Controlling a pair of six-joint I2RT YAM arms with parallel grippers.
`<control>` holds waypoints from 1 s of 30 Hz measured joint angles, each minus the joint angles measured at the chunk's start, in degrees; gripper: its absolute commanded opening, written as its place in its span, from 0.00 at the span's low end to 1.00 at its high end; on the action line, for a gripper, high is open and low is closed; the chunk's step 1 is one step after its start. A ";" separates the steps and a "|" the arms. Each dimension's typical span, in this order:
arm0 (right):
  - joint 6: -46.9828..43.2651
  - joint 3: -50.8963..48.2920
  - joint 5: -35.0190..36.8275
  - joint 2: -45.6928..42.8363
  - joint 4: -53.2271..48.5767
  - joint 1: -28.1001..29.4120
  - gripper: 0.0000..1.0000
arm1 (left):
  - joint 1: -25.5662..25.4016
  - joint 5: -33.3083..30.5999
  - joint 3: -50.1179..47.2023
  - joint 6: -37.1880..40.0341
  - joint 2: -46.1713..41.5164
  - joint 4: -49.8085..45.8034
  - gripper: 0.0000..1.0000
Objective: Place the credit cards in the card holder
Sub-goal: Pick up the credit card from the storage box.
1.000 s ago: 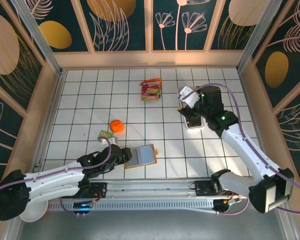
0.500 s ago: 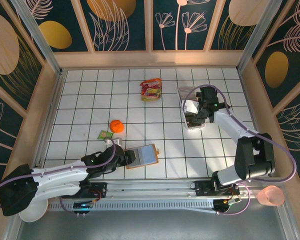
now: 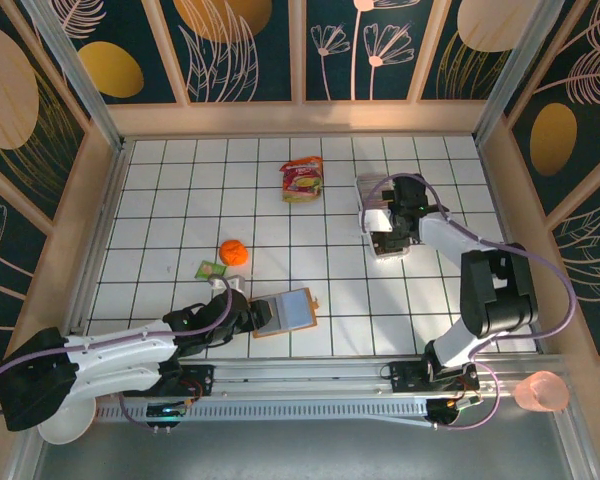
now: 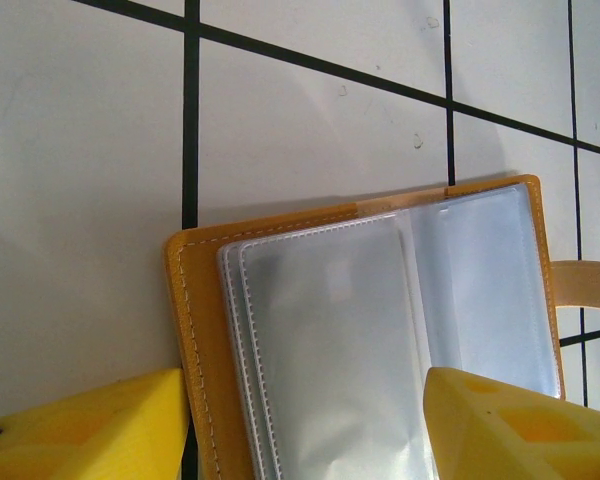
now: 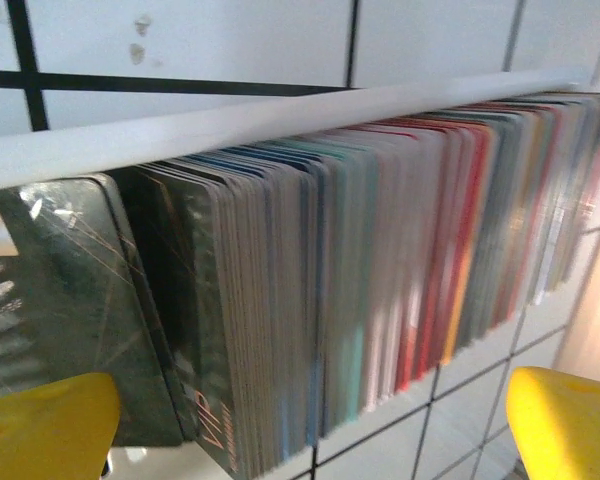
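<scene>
Now the small orange-brown folding card holder (image 3: 285, 312) lies open and flat on the white tiled table (image 3: 160, 200), near the front edge. In the left wrist view the card holder (image 4: 360, 340) shows see-through plastic pockets inside, one on top of another, with a row of stitches down their left side. Its little strap pokes out on the right.

The left gripper (image 3: 258, 316) sits low at the left side of the card holder. Its two yellow fingers (image 4: 90, 430) are spread wide, so the left gripper (image 4: 310, 430) is holding nothing. One finger is just beside the left edge of the card holder. The other one is over the pockets on the right, and I cannot tell if it touches them.

The many thin plastic credit cards (image 5: 380, 270) stand on their edges, packed tight in a row inside a long clear plastic tray (image 5: 280, 115). They are dark, grey, blue, red and pink. From above, the tray (image 3: 363, 195) lies far back on the right side of the table, well apart from the card holder.

The right gripper (image 3: 388, 238) is down over the tray. Its yellow fingers (image 5: 40, 425) are wide apart too, one by the dark cards at the near end and the other off to the side of the row, so the right gripper (image 5: 310, 430) grips no card.

A red-and-yellow snack packet (image 3: 302, 180), a round orange ball (image 3: 233, 252) and a small green packet (image 3: 211, 269) also lie on the table.
</scene>
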 measured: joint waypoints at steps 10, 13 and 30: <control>-1.49 0.24 -0.28 2.05 -1.01 0.13 0.99 | 0.02 -0.02 0.07 0.09 0.15 0.04 0.63; -1.49 0.24 -0.90 2.32 0.00 0.22 0.99 | 0.00 -0.13 0.44 0.11 0.74 -0.13 0.63; -1.90 0.85 -1.66 3.21 3.43 0.31 0.75 | 0.00 -0.37 1.36 0.11 1.95 -0.83 0.62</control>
